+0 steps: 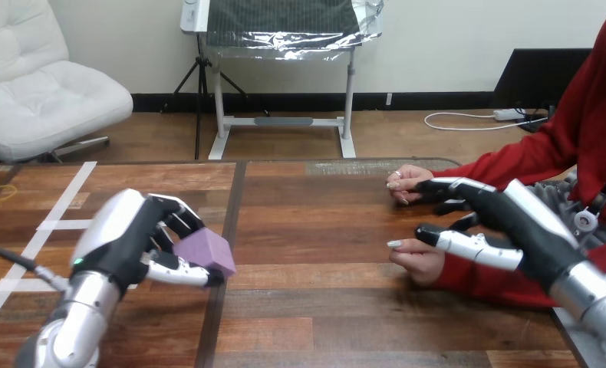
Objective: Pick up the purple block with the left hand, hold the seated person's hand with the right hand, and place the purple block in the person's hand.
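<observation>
Purple cube-shaped block (205,251) appears lifted off the brown wooden counter (323,307), gripped between the curled fingers and thumb of the robot's left hand (127,238) at the near left. The robot's right hand (488,222) reaches with fairly straight fingers between the person's two hands. Its thumb lies over the person's nearer hand (419,262) and its fingertips are beside the person's farther hand (403,180); I see no closed hold. It is best to close gently round one hand first, then carry the block across. That palm is the only receptacle, and it is hidden.
</observation>
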You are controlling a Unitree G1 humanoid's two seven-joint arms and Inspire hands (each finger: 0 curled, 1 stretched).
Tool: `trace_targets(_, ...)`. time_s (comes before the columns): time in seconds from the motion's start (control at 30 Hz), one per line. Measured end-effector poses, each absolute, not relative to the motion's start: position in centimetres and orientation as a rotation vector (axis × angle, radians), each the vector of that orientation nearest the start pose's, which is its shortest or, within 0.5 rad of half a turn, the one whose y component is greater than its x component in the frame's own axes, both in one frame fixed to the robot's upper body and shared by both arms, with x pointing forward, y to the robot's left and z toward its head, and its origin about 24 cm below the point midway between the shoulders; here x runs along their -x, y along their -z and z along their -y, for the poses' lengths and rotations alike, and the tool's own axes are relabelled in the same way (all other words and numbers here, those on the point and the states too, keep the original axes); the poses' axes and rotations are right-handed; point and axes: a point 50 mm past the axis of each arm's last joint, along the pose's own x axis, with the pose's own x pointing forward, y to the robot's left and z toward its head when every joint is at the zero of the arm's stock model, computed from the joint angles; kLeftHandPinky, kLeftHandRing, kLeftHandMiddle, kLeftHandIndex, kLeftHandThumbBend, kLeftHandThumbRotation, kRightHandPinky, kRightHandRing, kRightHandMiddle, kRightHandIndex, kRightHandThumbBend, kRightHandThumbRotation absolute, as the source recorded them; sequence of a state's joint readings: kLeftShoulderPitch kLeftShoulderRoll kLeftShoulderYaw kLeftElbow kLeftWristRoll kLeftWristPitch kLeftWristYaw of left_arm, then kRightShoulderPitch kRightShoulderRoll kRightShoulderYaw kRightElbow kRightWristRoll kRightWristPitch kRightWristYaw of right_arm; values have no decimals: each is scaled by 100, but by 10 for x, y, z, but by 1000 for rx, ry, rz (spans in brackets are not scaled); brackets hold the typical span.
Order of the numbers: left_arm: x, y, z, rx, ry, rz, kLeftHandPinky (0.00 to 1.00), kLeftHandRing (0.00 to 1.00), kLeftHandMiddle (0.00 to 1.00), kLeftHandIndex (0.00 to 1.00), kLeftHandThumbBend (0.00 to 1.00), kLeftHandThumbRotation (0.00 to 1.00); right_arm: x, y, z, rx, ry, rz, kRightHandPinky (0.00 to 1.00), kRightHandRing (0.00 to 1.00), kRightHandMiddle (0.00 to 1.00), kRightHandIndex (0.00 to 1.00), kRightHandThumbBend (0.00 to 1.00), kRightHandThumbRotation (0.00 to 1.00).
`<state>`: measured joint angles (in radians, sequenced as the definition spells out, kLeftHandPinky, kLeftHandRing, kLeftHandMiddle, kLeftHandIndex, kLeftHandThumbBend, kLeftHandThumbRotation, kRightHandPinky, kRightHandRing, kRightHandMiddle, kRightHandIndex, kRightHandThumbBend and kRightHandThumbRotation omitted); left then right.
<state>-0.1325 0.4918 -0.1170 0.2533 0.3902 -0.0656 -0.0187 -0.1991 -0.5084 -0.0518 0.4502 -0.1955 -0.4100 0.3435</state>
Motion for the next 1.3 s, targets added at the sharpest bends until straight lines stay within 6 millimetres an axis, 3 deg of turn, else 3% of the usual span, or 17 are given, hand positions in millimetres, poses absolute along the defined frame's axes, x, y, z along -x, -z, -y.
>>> trace_targets(0.33,-276,-50,-239,-863,26,-36,35,39,43,43,66,0,-295,-66,261,796,-312,60,61,77,81,82,83,62)
trace_targets(0.73,-281,-64,-249,-843,-72,14,35,39,42,43,67,0,-309,-83,266,844,-266,125,66,80,83,82,74,60)
trace_targets(1.13,-291,-80,-249,-819,-121,90,34,37,42,43,67,0,-324,-103,272,916,-212,168,68,82,84,84,76,66)
trace_targets(1.3,-297,-85,-246,-800,-135,128,34,37,42,43,67,0,-328,-110,276,952,-205,170,68,81,84,84,80,64)
